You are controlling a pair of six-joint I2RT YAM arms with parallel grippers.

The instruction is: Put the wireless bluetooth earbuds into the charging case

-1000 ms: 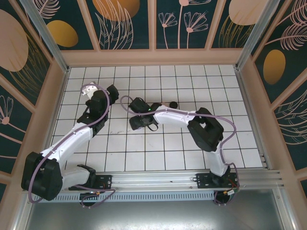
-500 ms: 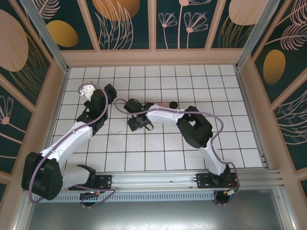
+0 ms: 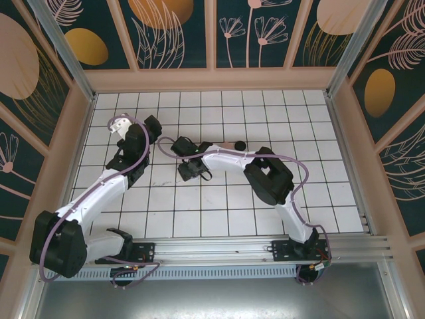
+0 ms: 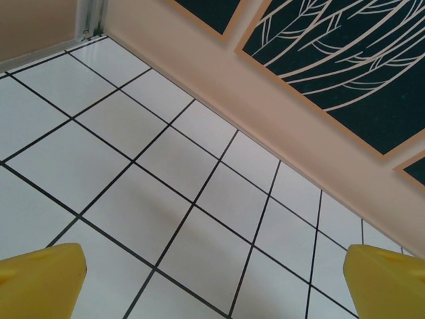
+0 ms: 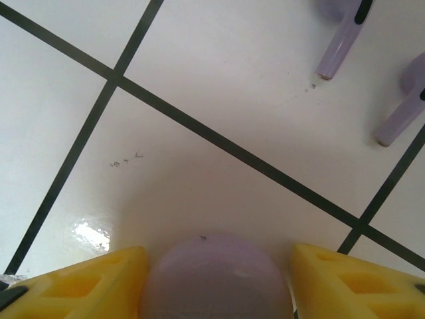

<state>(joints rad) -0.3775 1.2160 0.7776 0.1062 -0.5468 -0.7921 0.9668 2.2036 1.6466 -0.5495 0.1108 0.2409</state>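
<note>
Overhead, the white tiled table point(image 3: 265, 106) has black grid lines and is enclosed by peach rails and dark floral panels. The left arm reaches toward the far left corner. The right arm bends across the middle, with its forearm lying between its base and the work spot. A small dark object point(image 3: 238, 145) rests just beyond that forearm; what it is cannot be told.

The right wrist view shows two lilac earbuds lying on one tile, near each other but apart. The upper earbud point(image 5: 337, 43) and the lower earbud point(image 5: 398, 113) each have a short pale stem with a blunt end, and their heads run out of the frame. Faint scratch marks point(image 5: 126, 159) lie on the tile to their left, across a grid line.

The right gripper point(image 5: 216, 266) sits at a middling width. Its yellow fingertips point(image 5: 80, 282) flank a rounded lilac body point(image 5: 216, 286) that is glossy and matches the earbuds in colour. Whether the tips press on it cannot be told.

The left gripper point(image 4: 212, 282) is spread wide over bare tiles near the back wall point(image 4: 279, 126).

The overhead view gives the layout: left gripper point(image 3: 118, 123) far left, right gripper point(image 3: 192, 171) at centre, covering the patch of table beneath it. The wrist views give the close detail.
</note>
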